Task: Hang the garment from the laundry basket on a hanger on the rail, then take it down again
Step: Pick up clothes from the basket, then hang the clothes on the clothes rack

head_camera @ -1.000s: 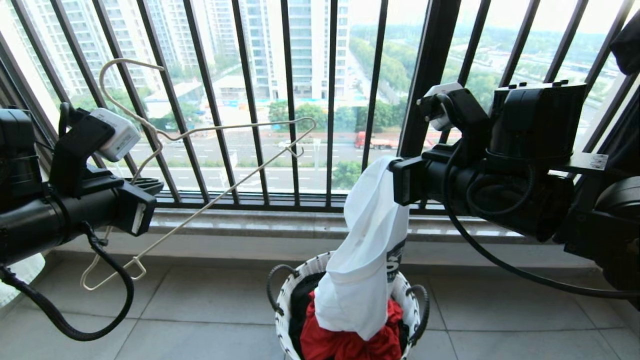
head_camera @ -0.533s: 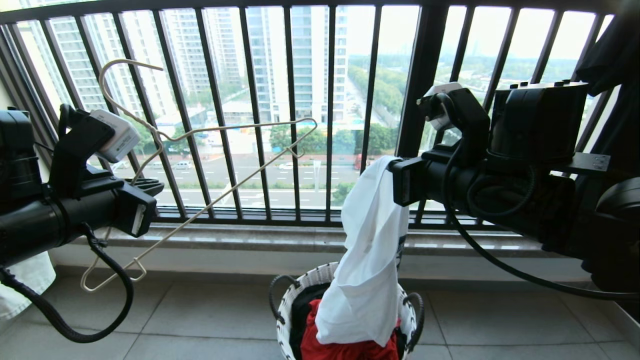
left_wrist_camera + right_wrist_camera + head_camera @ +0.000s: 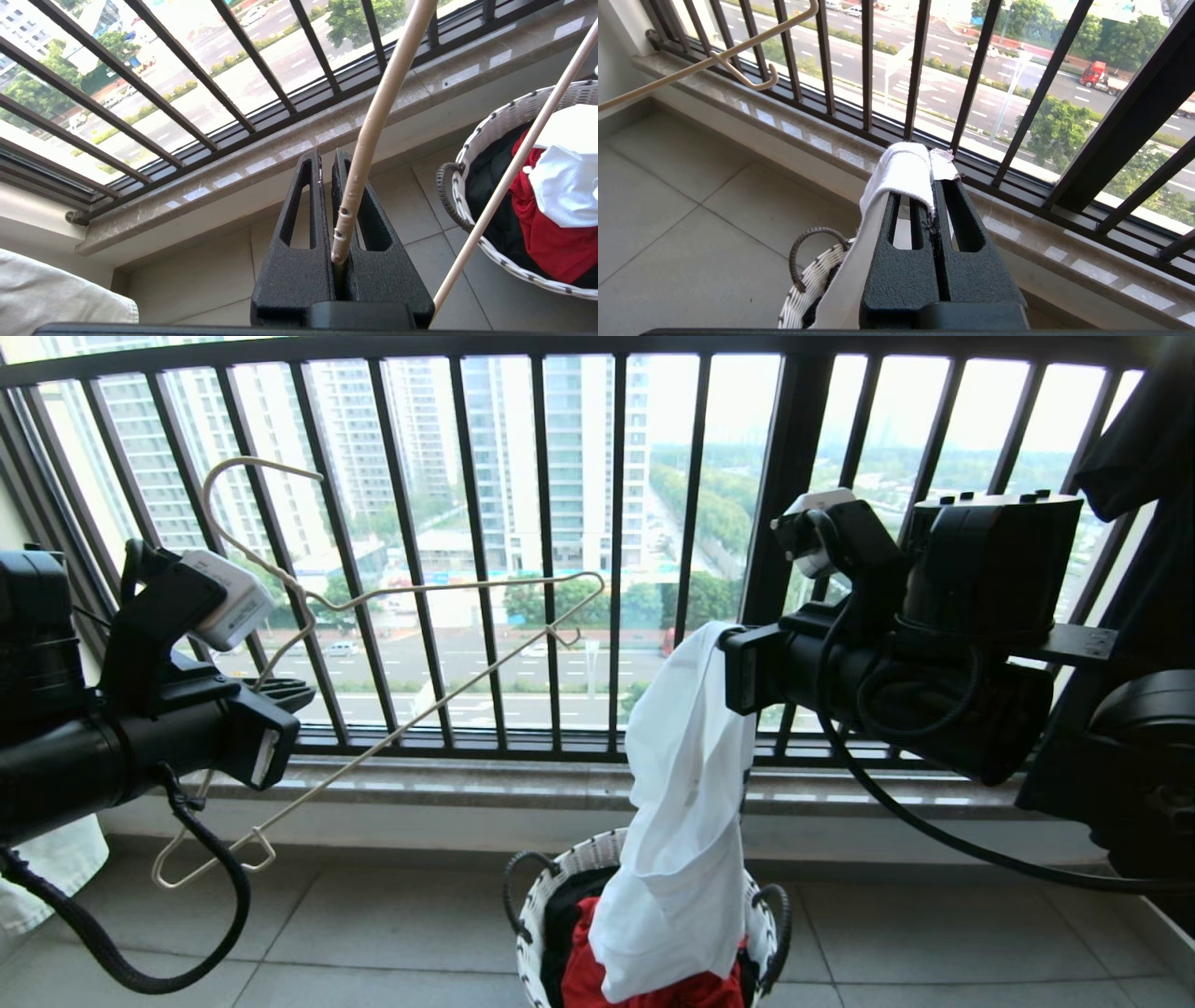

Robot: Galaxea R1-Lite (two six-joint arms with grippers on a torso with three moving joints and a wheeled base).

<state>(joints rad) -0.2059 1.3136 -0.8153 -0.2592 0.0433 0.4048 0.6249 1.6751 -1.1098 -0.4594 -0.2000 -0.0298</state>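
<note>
The grey tiled floor (image 3: 392, 915) carries the laundry basket (image 3: 546, 896) (standing near the window sill).

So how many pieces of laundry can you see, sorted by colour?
White: 1, the T-shirt held up by the right gripper
Red: 1, the red cloth in the basket
Black: 1, the black cloth in the basket
Total: 3

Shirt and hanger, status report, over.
Left pincer shut on hanger. Right pincer shut on shirt, its hem hanging into basket. Not threaded yet. Nothing between them.
</note>
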